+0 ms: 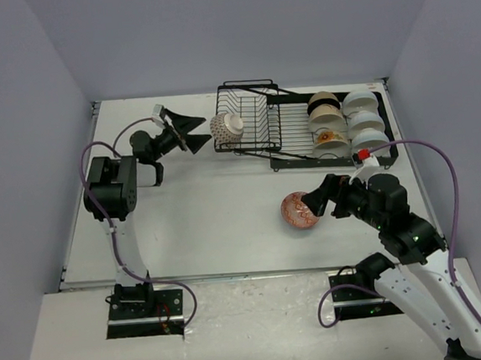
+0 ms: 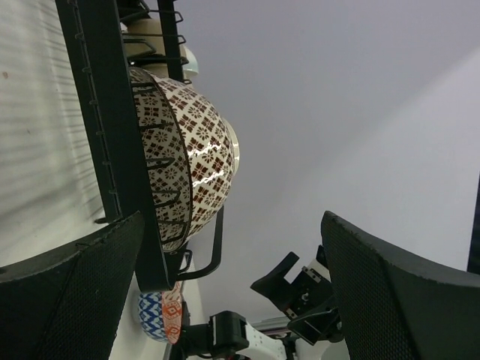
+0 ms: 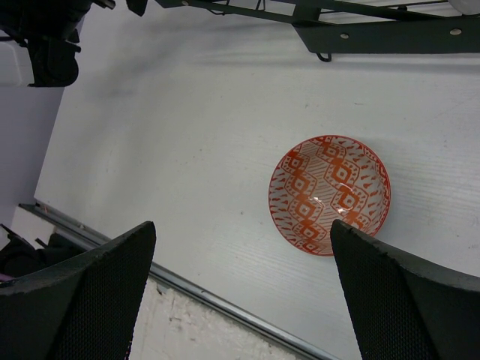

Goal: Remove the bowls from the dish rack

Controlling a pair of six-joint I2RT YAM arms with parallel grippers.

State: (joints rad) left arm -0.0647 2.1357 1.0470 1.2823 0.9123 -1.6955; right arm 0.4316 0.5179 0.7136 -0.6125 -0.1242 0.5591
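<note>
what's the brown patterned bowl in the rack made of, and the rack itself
Brown patterned bowl: probably glazed ceramic, judging by the bright glossy highlights on its side. Dish rack: apparently metal wire with a matte black coating, thin rigid bars.

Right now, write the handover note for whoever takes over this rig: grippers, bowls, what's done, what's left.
Left gripper: open and empty, facing the brown-patterned bowl, which stands on edge in the upright section of the dish rack.
Right gripper: open and holding nothing, above the orange-patterned bowl.
Done: the orange-patterned bowl sits on the table, out of the rack.
Left: the brown-patterned bowl, plus three tan bowls and three white bowls in two rows on the rack's flat tray.
</note>
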